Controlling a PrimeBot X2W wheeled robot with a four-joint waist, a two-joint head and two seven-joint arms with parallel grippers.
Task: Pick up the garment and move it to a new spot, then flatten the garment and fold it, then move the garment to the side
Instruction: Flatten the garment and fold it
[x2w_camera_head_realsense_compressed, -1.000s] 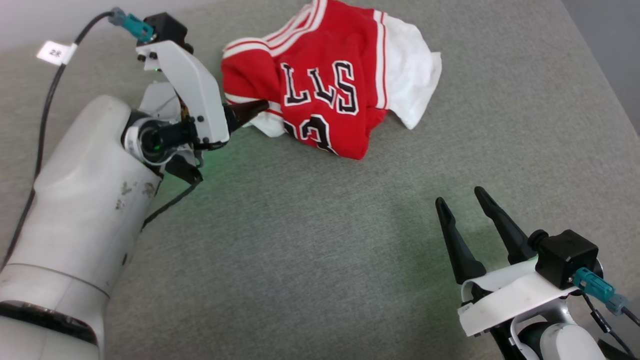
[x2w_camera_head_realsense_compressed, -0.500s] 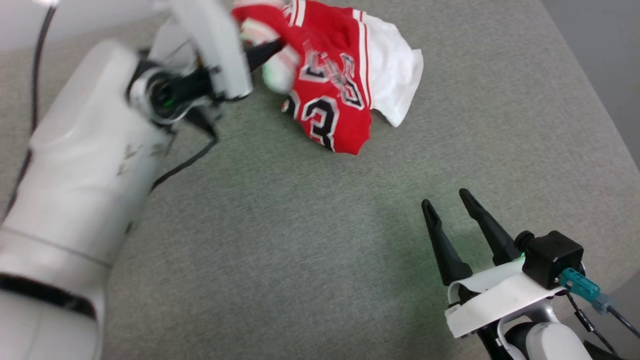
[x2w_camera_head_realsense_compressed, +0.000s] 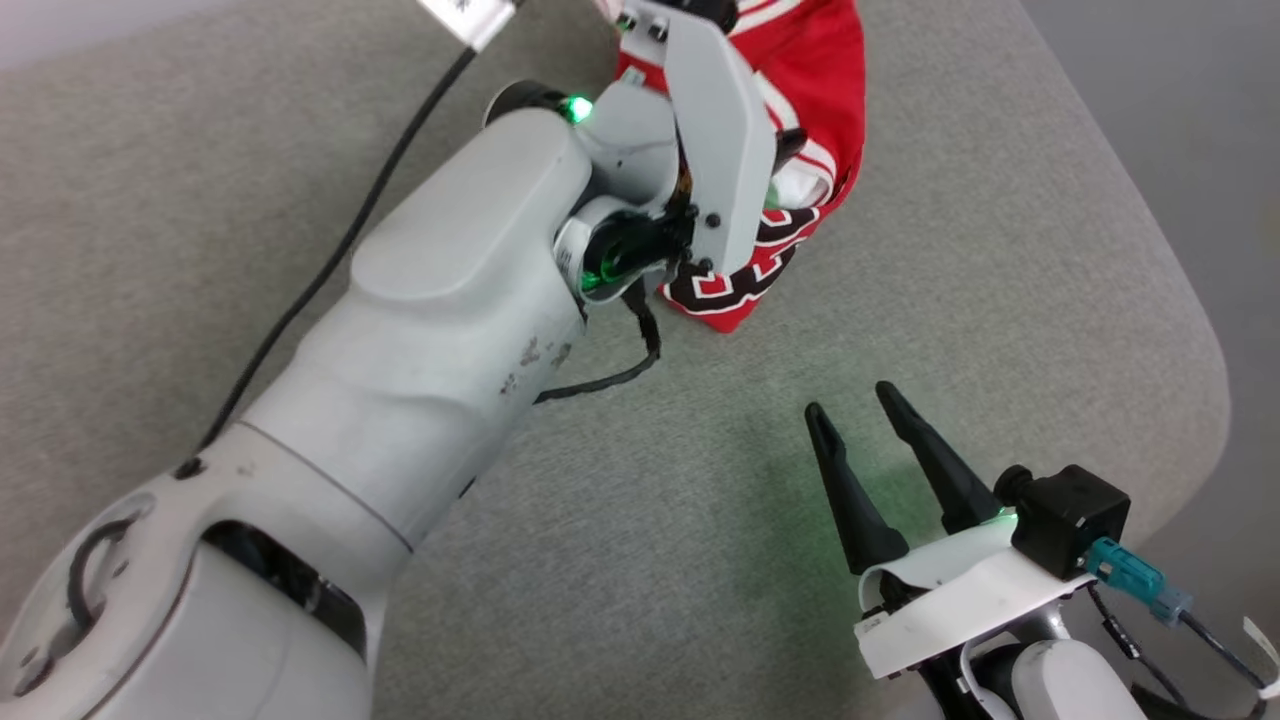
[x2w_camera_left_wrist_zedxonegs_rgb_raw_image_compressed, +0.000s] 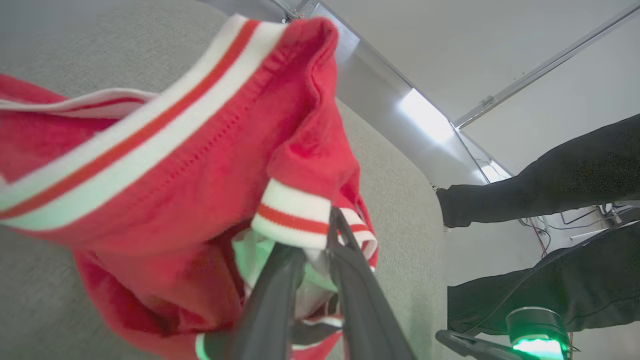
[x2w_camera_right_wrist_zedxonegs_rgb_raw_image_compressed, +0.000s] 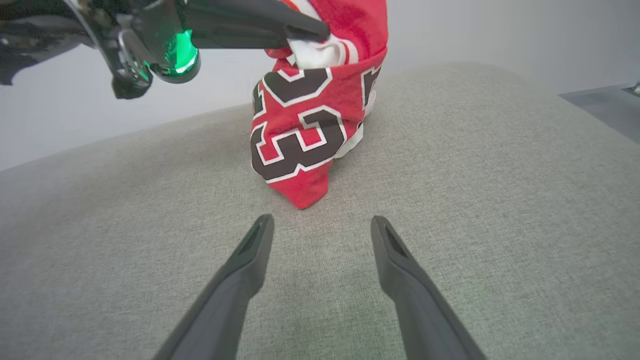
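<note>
A red shirt (x2w_camera_right_wrist_zedxonegs_rgb_raw_image_compressed: 300, 145) with black, white-edged numerals, a "3" readable, hangs bunched from the left gripper (x2w_camera_left_wrist_zedxonegs_rgb_raw_image_compressed: 315, 232), whose fingers (x2w_camera_left_wrist_zedxonegs_rgb_raw_image_compressed: 360, 300) are clamped on its striped trim. The left arm reaches up and forward; the shirt's lowest corner meets the grey cushion (x2w_camera_head_realsense_compressed: 1000, 300). The right gripper (x2w_camera_head_realsense_compressed: 848, 398) rests nearby, fingers spread, empty. A white cable tag (x2w_camera_head_realsense_compressed: 465, 15) is unreadable.

Above the left claw (x2w_camera_left_wrist_zedxonegs_rgb_raw_image_compressed: 314, 250) the garment (x2w_camera_head_realsense_compressed: 822, 95) runs off the head view's top edge; the claw's own white wrist plate (x2w_camera_head_realsense_compressed: 715, 150) partly hides its fingers there, and below them folds swallow part of the black print
</note>
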